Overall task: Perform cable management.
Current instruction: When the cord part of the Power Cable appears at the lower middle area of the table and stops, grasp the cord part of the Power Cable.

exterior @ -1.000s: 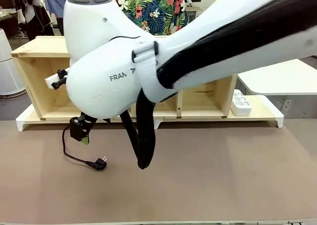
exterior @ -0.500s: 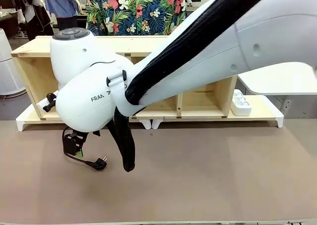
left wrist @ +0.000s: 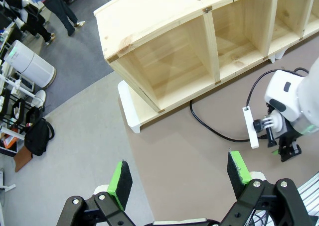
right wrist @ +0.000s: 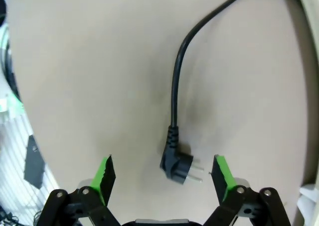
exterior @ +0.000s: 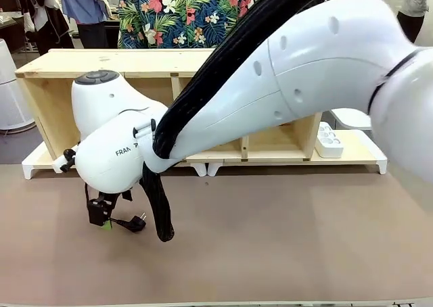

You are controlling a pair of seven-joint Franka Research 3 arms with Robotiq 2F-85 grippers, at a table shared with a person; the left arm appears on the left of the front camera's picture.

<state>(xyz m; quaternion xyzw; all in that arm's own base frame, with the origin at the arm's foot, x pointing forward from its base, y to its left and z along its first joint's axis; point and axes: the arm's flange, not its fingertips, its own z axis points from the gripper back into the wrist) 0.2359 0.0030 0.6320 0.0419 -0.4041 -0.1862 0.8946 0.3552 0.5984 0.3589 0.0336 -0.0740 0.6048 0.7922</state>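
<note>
The cable (right wrist: 175, 84) is a thin glossy black cord lying on the brown table (exterior: 284, 239), ending in a small two-pin plug (right wrist: 176, 165). In the right wrist view the plug lies between my right gripper's (right wrist: 163, 172) open green pads, just ahead of them. In the front view the right gripper (exterior: 101, 216) hangs low over the table at the left, with the plug (exterior: 136, 222) just to its right. From the left wrist view my left gripper (left wrist: 179, 173) is open and holds nothing, high above the table's end, and the cable (left wrist: 209, 127) curves out from the shelf's foot.
A long wooden shelf unit (exterior: 54, 67) on white base boards runs along the table's far side. A white power strip (exterior: 329, 142) lies at its right end. My right arm and its thick black hose (exterior: 157, 212) cross the middle. A person in a flowered shirt (exterior: 183, 16) stands behind.
My right arm has swung down and to the left. Its gripper has dropped from above the cable's loop to just over the table beside the plug, still open.
</note>
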